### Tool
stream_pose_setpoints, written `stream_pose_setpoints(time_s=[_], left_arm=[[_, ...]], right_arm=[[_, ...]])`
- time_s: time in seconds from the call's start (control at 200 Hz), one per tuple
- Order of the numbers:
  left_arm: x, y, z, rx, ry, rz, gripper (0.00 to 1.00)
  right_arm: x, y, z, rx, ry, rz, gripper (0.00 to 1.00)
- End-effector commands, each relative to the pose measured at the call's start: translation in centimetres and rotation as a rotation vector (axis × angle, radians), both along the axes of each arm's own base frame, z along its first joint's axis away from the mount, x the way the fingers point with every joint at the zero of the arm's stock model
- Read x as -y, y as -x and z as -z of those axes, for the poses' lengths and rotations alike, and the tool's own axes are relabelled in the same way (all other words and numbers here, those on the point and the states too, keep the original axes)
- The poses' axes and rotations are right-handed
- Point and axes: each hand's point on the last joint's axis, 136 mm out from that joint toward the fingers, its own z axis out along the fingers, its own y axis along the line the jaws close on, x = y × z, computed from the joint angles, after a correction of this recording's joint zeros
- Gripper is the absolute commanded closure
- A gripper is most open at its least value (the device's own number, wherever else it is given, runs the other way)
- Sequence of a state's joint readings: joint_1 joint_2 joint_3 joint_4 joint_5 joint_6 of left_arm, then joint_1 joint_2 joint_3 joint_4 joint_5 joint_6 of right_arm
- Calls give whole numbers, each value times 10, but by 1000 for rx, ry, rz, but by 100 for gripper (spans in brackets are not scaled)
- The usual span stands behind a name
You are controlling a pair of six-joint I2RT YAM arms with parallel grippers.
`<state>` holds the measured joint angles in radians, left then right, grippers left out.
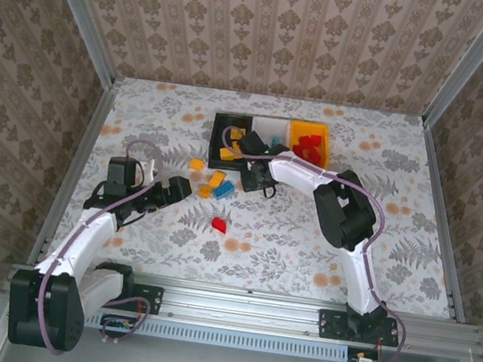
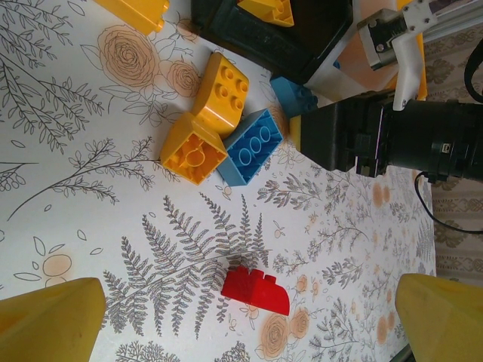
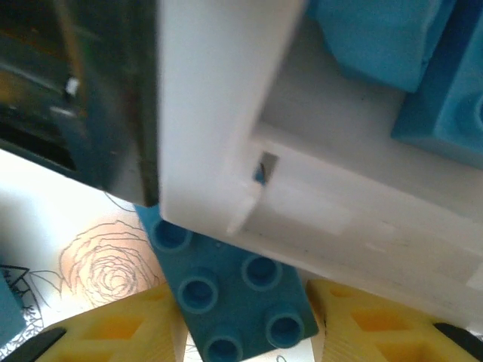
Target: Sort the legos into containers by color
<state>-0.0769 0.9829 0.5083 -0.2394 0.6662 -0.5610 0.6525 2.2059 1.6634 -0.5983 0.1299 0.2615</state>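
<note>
Your right gripper pinches a blue brick just outside the white tray, as its wrist view tells you. From above, you see the black tray alongside. Your left gripper hangs spread wide, with a red brick on the table ahead of its fingers.

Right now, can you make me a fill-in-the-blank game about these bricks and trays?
The red brick outside the trays lies on the ____.
The brick between the right gripper's fingertips is colored ____.
The orange tray holds ____ bricks.
The left gripper is wide ____.
Missing words: table, blue, red, open.
</note>
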Motion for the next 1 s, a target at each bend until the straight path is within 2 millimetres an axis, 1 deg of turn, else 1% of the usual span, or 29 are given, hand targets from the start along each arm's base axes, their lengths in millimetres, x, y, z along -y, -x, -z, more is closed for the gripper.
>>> stream_pose_setpoints(time_s=[0.0, 0.145, 0.22, 0.295, 0.395, 0.47, 0.615, 0.65, 0.715, 0.79, 0.87, 0.9, 0.93, 0.995], left_arm=[[-1, 3, 5, -22, 3, 5, 0], [0, 3, 5, -26, 7, 8, 0], [0, 3, 5, -26, 7, 7, 0], [0, 3, 5, -26, 7, 6, 0], [0, 3, 5, -25, 6, 6, 0], [0, 3, 4, -24, 7, 8, 0], [0, 3, 4, -25, 9, 9, 0], [1, 3, 5, -25, 8, 9, 0], [1, 3, 4, -24, 9, 9, 0], [1, 2, 5, -24, 9, 9, 0], [1, 3, 4, -24, 10, 9, 0], [1, 3, 4, -24, 11, 10, 0], [1, 2, 4, -24, 11, 10, 0], [1, 3, 4, -26, 12, 10, 0]], right_arm=[[-21, -9, 13, 44, -19, -47, 60], [-18, -8, 11, 46, -12, -35, 67], [-17, -5, 5, 53, -17, -27, 68], [-15, 3, -2, 59, -27, -19, 68], [-6, 21, -11, 62, -32, -6, 68], [7, 37, -15, 54, -34, 18, 68], [33, 68, -15, 30, -35, 60, 68], [36, 73, -18, 28, -46, 68, 68], [42, 84, -17, 9, -55, 78, 68], [42, 92, -14, -27, -64, 78, 68], [35, 97, -12, -80, -81, 63, 67], [31, 95, -13, -93, -87, 58, 68], [31, 99, -11, -126, -71, 58, 68], [25, 94, -16, -144, -69, 53, 68]])
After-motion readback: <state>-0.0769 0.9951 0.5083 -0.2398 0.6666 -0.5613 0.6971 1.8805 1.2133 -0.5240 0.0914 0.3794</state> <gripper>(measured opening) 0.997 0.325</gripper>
